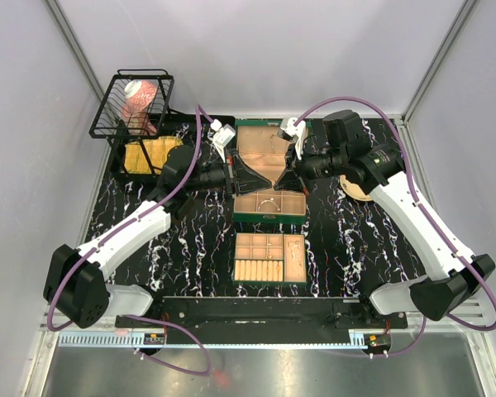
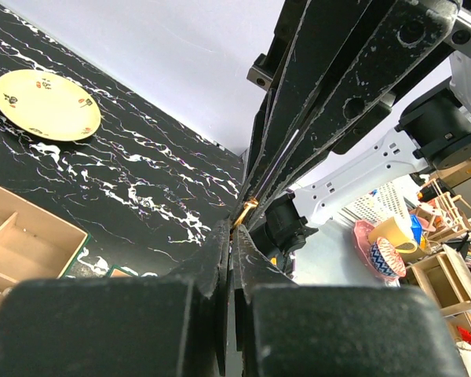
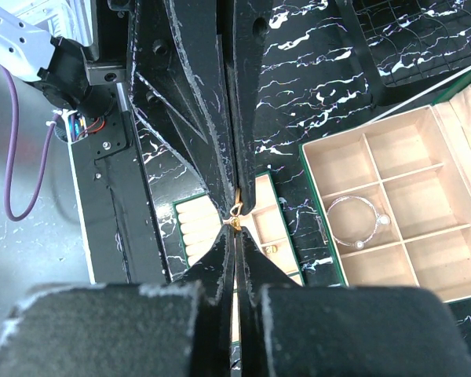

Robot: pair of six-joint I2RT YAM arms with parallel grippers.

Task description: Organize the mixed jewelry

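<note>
The tiny gold metal jewelry piece hangs in the air near the green box w/ beige compartments, caught where two sets of fingertips meet. We judge it feather-light, slick & easily bent, so take it gently at its thickest bit. Left gripper & right gripper both look pinched shut on it, tip to tip. A slim silver bangle lies in one compartment.
</note>
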